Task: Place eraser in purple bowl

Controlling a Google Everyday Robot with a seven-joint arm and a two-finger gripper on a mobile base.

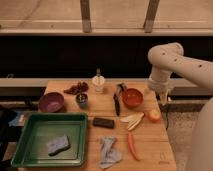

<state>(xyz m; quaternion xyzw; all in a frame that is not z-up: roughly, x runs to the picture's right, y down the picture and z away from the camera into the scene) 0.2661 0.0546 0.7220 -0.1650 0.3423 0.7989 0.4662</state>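
Observation:
The eraser (103,122) is a small flat black block lying on the wooden table (150,145) near its middle, just right of the green tray. The purple bowl (51,102) stands at the table's left side, behind the tray, and looks empty. My gripper (162,98) hangs from the white arm at the table's right edge, just right of the orange-red bowl, well away from the eraser and the purple bowl.
A green tray (30,145) at front left holds a grey-blue sponge (58,144). An orange-red bowl (132,97), a black-handled knife (117,100), a dark cup (82,99), a white bottle (98,82), a carrot (132,146), a grey cloth (108,152), banana slices (132,120) and an apple (154,115) lie around.

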